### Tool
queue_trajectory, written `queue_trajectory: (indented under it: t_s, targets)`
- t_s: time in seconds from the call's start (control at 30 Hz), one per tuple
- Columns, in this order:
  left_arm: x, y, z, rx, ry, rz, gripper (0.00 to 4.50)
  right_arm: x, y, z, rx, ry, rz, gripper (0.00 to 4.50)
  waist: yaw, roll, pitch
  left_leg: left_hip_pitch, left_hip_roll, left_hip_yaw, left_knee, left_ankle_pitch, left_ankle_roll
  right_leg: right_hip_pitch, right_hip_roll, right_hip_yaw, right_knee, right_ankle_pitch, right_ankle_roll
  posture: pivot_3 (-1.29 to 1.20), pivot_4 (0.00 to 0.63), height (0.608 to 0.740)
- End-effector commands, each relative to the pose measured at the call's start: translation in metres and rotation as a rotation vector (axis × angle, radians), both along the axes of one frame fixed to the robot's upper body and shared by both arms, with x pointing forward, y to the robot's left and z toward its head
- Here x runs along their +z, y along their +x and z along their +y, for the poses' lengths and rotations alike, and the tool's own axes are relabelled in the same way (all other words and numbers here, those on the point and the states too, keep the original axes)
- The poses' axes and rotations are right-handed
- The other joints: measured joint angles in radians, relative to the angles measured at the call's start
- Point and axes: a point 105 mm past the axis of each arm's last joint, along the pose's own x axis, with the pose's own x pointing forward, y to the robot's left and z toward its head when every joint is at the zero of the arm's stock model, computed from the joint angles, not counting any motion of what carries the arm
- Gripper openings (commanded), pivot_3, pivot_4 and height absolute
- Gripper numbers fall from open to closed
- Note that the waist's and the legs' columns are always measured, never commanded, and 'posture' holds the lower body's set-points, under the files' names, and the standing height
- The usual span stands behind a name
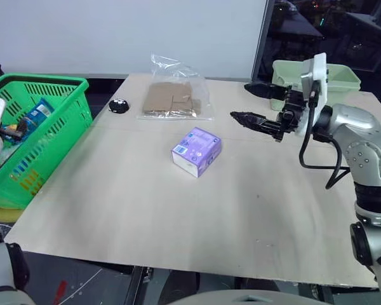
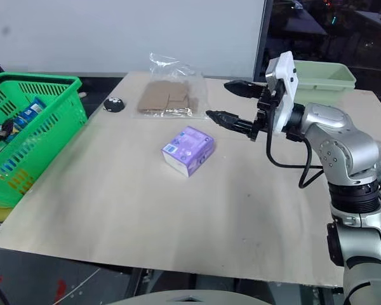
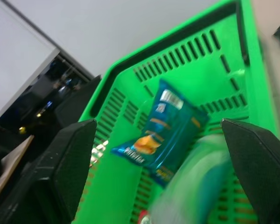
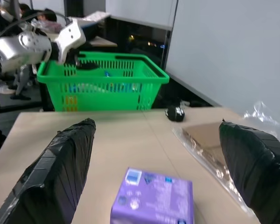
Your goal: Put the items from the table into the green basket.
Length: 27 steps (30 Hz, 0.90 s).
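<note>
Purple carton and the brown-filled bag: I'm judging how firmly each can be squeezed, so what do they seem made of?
The purple carton looks like thin printed cardboard with a slightly glossy finish: sharp folded edges and flat faces suggest it. The bag looks like thin clear plastic film, crinkled and shiny with highlights; the pieces inside look like matte brown card, though that is less certain.

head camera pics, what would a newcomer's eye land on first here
Probably the green basket at the table's left edge, with a blue snack bag inside. Next, the purple carton alone mid-table, with the right gripper hanging open just right of it. At the far edge lie a clear bag of brown card and a small black disc.
</note>
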Motion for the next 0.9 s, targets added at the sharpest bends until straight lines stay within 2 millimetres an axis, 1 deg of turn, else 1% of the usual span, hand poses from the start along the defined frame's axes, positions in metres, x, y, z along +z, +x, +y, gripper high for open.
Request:
queue_trajectory:
  t_s: [0.03, 0.1, 0.13, 0.17, 0.2, 0.23, 0.27, 0.3, 0.33, 0.37, 0.47, 0.53, 0.6, 0.67, 0.73, 0.77, 0.8, 0.87, 0.9]
  targets:
    - [0.018, 0.029, -0.1, -0.356, -0.192, -0.082, 4.44, 0.005, -0.006, -0.016, -0.034, -0.015, -0.029, 4.5, 0.001, 0.0, 0.0, 0.0, 0.0, 0.0, 0.001, 0.0, 0.0, 0.001, 0.0, 0.0, 0.0, 0.0, 0.0, 0.06, 0.0, 0.74]
    - [-0.003, 0.031, -0.165, -0.564, -0.35, -0.003, 4.44, -0.004, -0.006, -0.025, -0.072, -0.042, -0.008, 4.5, 0.005, 0.0, -0.001, 0.001, 0.0, 0.0, 0.002, 0.0, 0.0, 0.004, -0.001, -0.001, 0.0, 0.0, 0.0, 0.05, 0.0, 0.74]
    - [-0.018, 0.028, -0.195, -0.647, -0.414, 0.064, 4.44, -0.011, -0.007, -0.03, -0.091, -0.052, 0.01, 4.5, 0.003, 0.0, -0.001, 0.0, 0.0, 0.0, 0.003, 0.0, 0.0, 0.004, -0.002, -0.001, 0.0, 0.0, 0.0, 0.03, 0.0, 0.74]
    - [-0.034, 0.025, -0.218, -0.693, -0.474, 0.125, 4.44, -0.018, -0.008, -0.035, -0.113, -0.068, 0.029, 4.5, -0.019, 0.001, -0.003, 0.0, 0.0, 0.001, 0.003, 0.0, 0.0, 0.004, -0.002, -0.001, 0.0, 0.0, 0.0, 0.02, 0.0, 0.74]
    - [-0.045, 0.021, -0.233, -0.71, -0.506, 0.172, 4.44, -0.024, -0.01, -0.039, -0.127, -0.082, 0.043, 4.5, -0.026, 0.001, -0.003, 0.002, 0.0, 0.001, 0.004, 0.0, 0.001, 0.004, -0.001, 0.001, 0.001, 0.0, 0.0, 0.01, 0.0, 0.74]
    - [-0.058, 0.021, -0.245, -0.697, -0.55, 0.21, 4.44, -0.035, -0.012, -0.045, -0.15, -0.114, 0.061, 4.5, -0.028, 0.001, -0.003, 0.002, 0.0, 0.001, 0.004, 0.0, 0.001, 0.005, -0.001, 0.001, 0.001, 0.0, 0.001, -0.01, 0.0, 0.74]
    - [-0.068, 0.023, -0.252, -0.669, -0.585, 0.232, 4.44, -0.045, -0.014, -0.05, -0.168, -0.14, 0.078, 4.5, -0.036, 0.002, -0.003, 0.002, 0.0, 0.001, 0.004, 0.0, 0.001, 0.005, -0.001, 0.001, 0.001, 0.0, 0.001, -0.01, 0.0, 0.74]
    - [-0.078, 0.024, -0.256, -0.641, -0.623, 0.255, 4.44, -0.053, -0.016, -0.054, -0.185, -0.162, 0.09, 4.5, -0.059, 0.003, -0.003, 0.001, 0.0, 0.0, 0.004, 0.0, 0.001, 0.004, -0.001, 0.001, 0.002, 0.0, 0.001, -0.03, 0.0, 0.74]
    - [-0.087, 0.025, -0.26, -0.617, -0.638, 0.28, 4.44, -0.058, -0.018, -0.057, -0.197, -0.174, 0.101, 4.5, -0.063, 0.004, -0.005, 0.002, 0.001, -0.001, 0.004, 0.0, 0.001, 0.003, 0.002, 0.001, 0.004, -0.001, 0.0, -0.03, 0.0, 0.74]
    - [-0.096, 0.026, -0.258, -0.585, -0.645, 0.302, 4.44, -0.062, -0.02, -0.059, -0.208, -0.179, 0.108, 4.5, -0.07, 0.005, -0.005, 0.003, 0.0, -0.002, 0.004, 0.0, 0.001, 0.005, 0.002, 0.0, 0.004, -0.001, 0.0, -0.05, 0.0, 0.74]
    - [-0.122, 0.027, -0.254, -0.511, -0.651, 0.376, 4.44, -0.067, -0.025, -0.062, -0.237, -0.171, 0.126, 4.5, -0.106, 0.006, -0.004, 0.005, 0.0, -0.002, 0.004, 0.0, 0.001, 0.004, 0.004, 0.005, 0.007, -0.001, 0.0, -0.07, 0.0, 0.74]
    - [-0.14, 0.022, -0.26, -0.52, -0.647, 0.458, 4.44, -0.071, -0.028, -0.065, -0.258, -0.182, 0.134, 4.5, -0.117, 0.007, -0.004, 0.009, 0.0, -0.004, 0.004, 0.0, 0.001, 0.006, 0.008, 0.008, 0.006, -0.001, 0.0, -0.09, 0.0, 0.74]
    - [-0.149, 0.019, -0.264, -0.53, -0.64, 0.502, 4.44, -0.073, -0.028, -0.068, -0.278, -0.193, 0.137, 4.5, -0.12, 0.007, -0.004, 0.014, 0.0, -0.004, 0.004, 0.0, 0.001, 0.011, 0.008, 0.008, 0.005, -0.002, 0.0, -0.1, 0.0, 0.74]
    - [-0.158, 0.018, -0.262, -0.513, -0.615, 0.525, 4.44, -0.08, -0.028, -0.074, -0.31, -0.229, 0.14, 4.5, -0.122, 0.009, -0.006, 0.022, 0.0, -0.004, 0.001, 0.0, 0.0, 0.02, 0.008, 0.008, 0.0, -0.004, 0.003, -0.11, 0.0, 0.74]
    - [-0.161, 0.019, -0.261, -0.502, -0.614, 0.527, 4.44, -0.085, -0.028, -0.079, -0.333, -0.251, 0.145, 4.5, -0.123, 0.011, -0.008, 0.022, 0.0, -0.003, 0.001, 0.0, 0.0, 0.021, 0.007, 0.009, -0.003, -0.004, 0.003, -0.11, 0.0, 0.74]
    - [-0.162, 0.021, -0.26, -0.493, -0.612, 0.522, 3.92, -0.086, -0.029, -0.079, -0.334, -0.251, 0.146, 4.5, -0.123, 0.012, -0.008, 0.022, -0.001, -0.003, 0.001, 0.0, 0.0, 0.022, 0.007, 0.009, -0.004, -0.004, 0.003, -0.11, 0.0, 0.74]
    - [-0.162, 0.021, -0.259, -0.489, -0.61, 0.521, 3.67, -0.087, -0.029, -0.08, -0.333, -0.25, 0.147, 4.5, -0.123, 0.012, -0.009, 0.022, -0.001, -0.002, 0.001, 0.0, 0.0, 0.022, 0.007, 0.01, -0.004, -0.004, 0.003, -0.11, 0.0, 0.74]
    - [-0.163, 0.022, -0.258, -0.484, -0.601, 0.518, 2.92, -0.087, -0.029, -0.081, -0.336, -0.248, 0.146, 4.5, -0.123, 0.014, -0.01, 0.022, -0.001, -0.002, 0.001, 0.0, 0.0, 0.022, 0.007, 0.01, -0.004, -0.004, 0.003, -0.11, 0.0, 0.74]
    - [-0.162, 0.023, -0.26, -0.494, -0.601, 0.51, 2.47, -0.087, -0.029, -0.081, -0.336, -0.248, 0.145, 4.5, -0.123, 0.014, -0.01, 0.022, -0.001, -0.002, 0.001, 0.0, 0.0, 0.022, 0.007, 0.01, -0.004, -0.004, 0.003, -0.11, 0.0, 0.74]
